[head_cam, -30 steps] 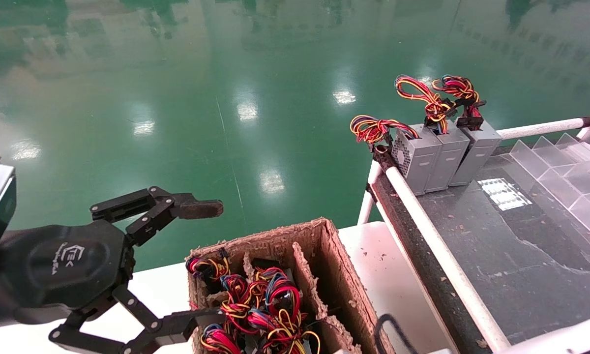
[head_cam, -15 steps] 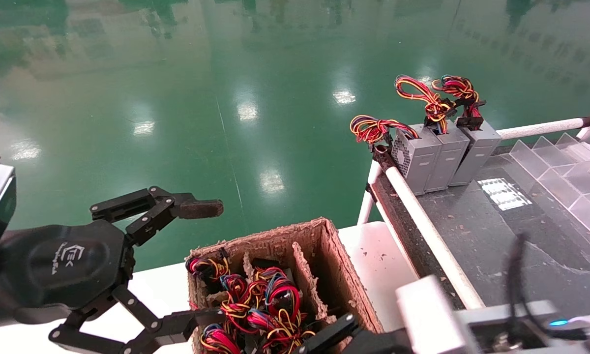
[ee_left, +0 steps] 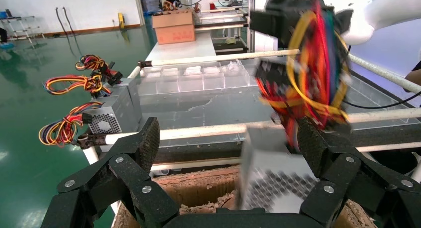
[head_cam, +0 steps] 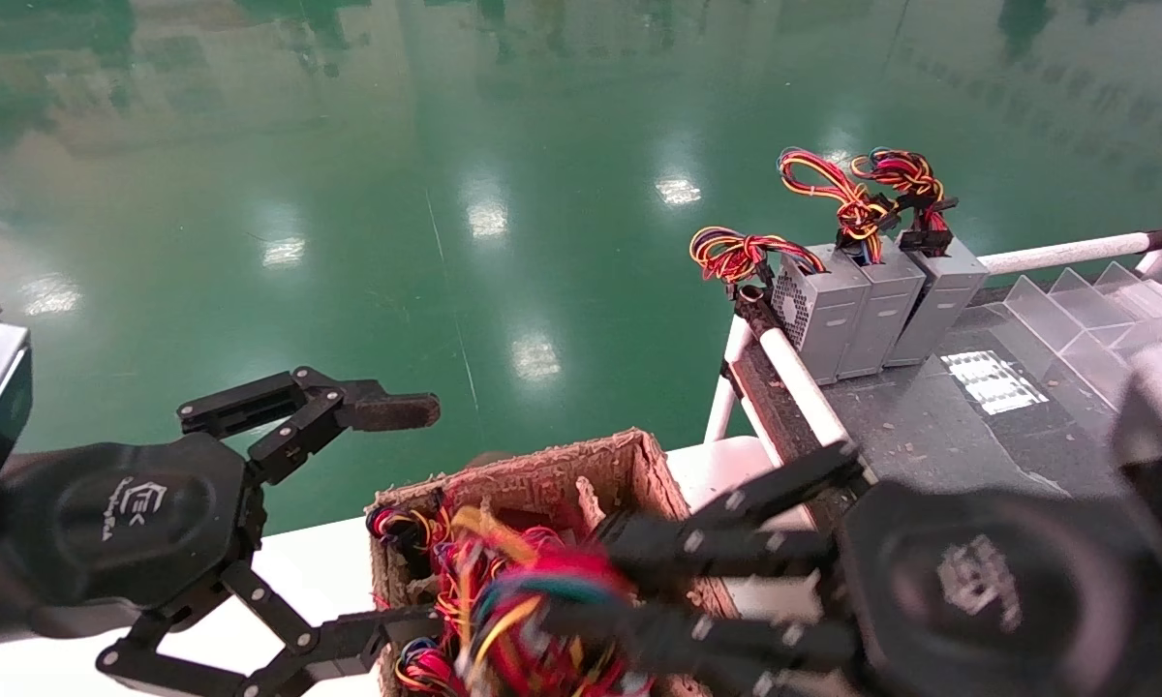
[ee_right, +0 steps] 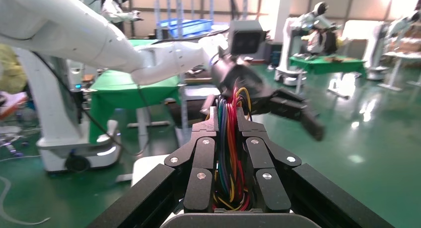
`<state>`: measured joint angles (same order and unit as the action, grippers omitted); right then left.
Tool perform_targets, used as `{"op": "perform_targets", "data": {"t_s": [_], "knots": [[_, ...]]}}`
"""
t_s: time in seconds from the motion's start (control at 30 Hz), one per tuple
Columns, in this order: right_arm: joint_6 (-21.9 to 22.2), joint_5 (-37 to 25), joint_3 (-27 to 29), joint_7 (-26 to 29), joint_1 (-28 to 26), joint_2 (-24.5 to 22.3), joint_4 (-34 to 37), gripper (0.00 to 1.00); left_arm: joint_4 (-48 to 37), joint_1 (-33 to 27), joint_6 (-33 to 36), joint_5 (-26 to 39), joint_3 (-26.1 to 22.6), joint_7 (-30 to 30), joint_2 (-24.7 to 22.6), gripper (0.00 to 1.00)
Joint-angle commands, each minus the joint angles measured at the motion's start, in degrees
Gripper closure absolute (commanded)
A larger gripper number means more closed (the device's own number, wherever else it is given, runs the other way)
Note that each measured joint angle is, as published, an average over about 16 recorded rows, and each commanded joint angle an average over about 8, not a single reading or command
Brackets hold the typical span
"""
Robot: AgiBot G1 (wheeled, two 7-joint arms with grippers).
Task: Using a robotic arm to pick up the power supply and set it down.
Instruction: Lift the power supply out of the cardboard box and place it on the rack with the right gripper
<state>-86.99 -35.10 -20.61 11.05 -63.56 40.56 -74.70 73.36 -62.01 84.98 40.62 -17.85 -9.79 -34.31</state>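
Your right gripper point(head_cam: 581, 590) is clamped on the wire bundle point(ee_right: 229, 153) of the power supply point(ee_left: 275, 176), whose heavy, rigid box hangs below; expect swinging. Your left gripper point(head_cam: 402, 523) waits spread wide beside it.

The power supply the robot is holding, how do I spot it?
Find the cardboard box beside the left gripper. Just above it, the right gripper pinches the power supply by its wires. It alone hangs lifted.
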Motion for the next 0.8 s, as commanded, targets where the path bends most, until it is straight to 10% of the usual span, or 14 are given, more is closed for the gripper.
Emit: {"op": "perform_targets", "data": {"t_s": [0.03,0.8], "knots": [[0.1,0.8,0.8,-0.3,-0.3,-0.8,0.2,1.00,0.0,0.0,0.0,0.0,0.0,0.0,0.0,0.00],[2.7,-4.9,7.2,-13.4,-4.2,-12.3,26.8,1.00,0.0,0.0,0.0,0.0,-0.1,0.0,0.0,0.00]]}}
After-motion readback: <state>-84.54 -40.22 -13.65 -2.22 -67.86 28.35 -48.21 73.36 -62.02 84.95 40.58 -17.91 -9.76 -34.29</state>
